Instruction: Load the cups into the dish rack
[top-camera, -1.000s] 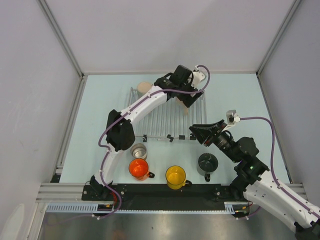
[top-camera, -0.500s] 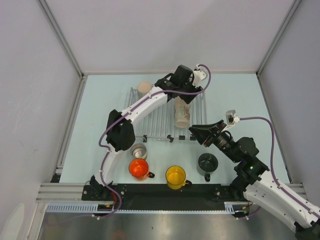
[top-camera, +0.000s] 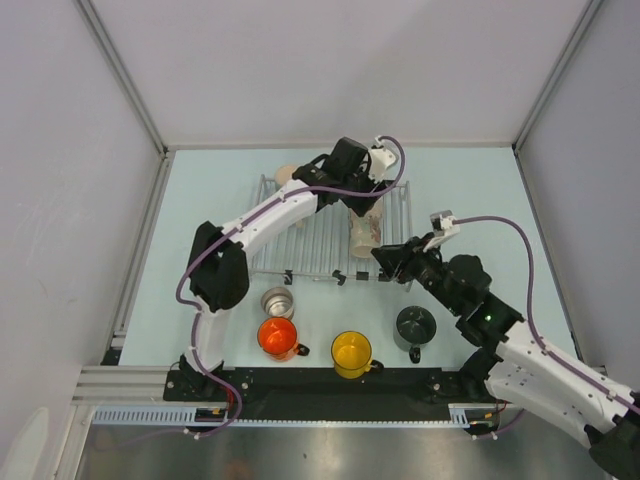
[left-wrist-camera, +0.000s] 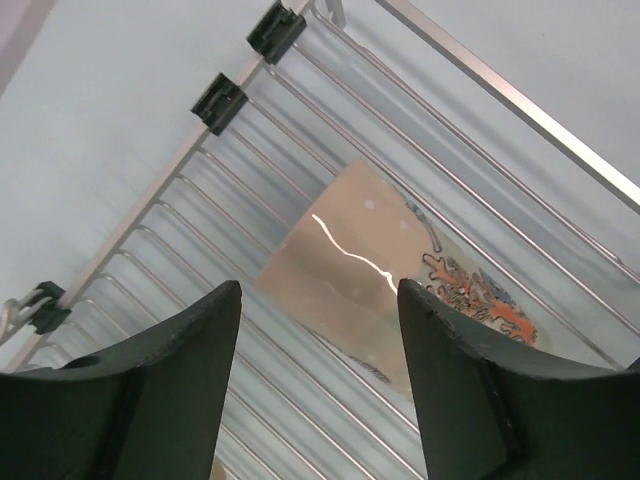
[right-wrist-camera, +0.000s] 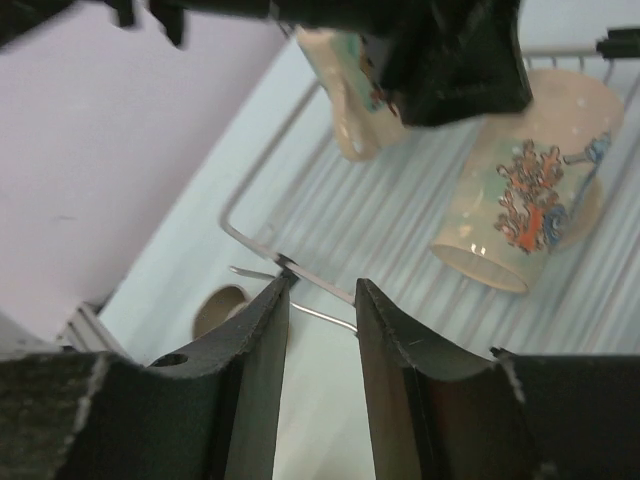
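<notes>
The dish rack lies at the table's middle back. One beige mug with an orange coral print lies on its side on the rack's right part. The other beige mug sits at the rack's back left. My left gripper hovers open just above the lying mug, holding nothing. My right gripper is open and empty at the rack's front right edge. The steel cup, orange mug, yellow mug and dark grey mug stand on the table in front of the rack.
Black clips sit on the rack's front wire. The left arm's forearm crosses over the rack's left half. Metal rails border the table on the left and near sides.
The left gripper has begun to close above the beige mug, which now lies on the rack. The right arm has lowered slightly at the rack's front right edge.
</notes>
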